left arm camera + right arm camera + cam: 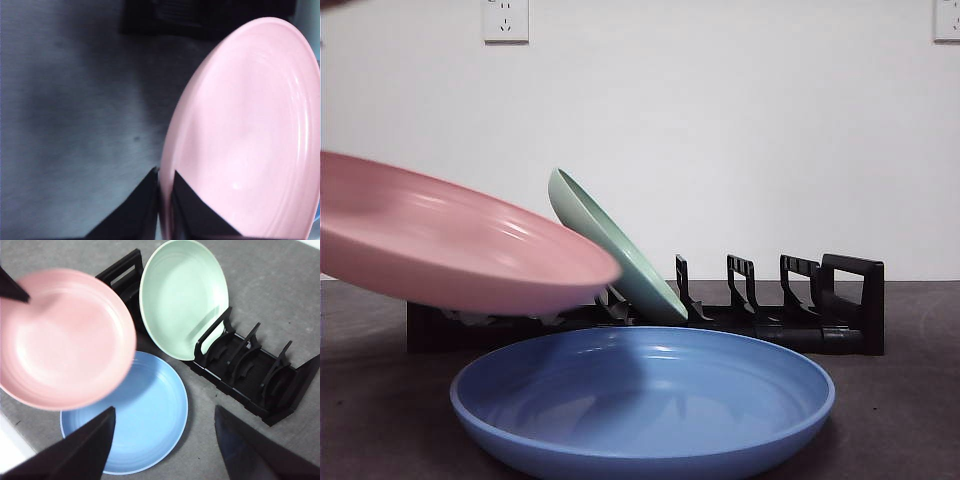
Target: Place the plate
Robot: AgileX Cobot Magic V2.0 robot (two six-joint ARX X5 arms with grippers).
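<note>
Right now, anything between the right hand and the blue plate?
No. In the right wrist view the open right hand hangs over the blue plate; the pink plate sits off to one side.

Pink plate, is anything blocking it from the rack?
The pink plate, pinched by the left gripper, hangs beside the green plate leaning in the black rack. That green plate partly blocks the nearest slots.

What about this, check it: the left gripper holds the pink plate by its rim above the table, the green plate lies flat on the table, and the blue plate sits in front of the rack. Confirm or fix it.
One thing is wrong: the green plate does not lie flat. It leans in the black rack, as the front and right wrist views show. The rest holds: the left gripper grips the pink plate by its rim, and the blue plate sits in front of the rack.
</note>
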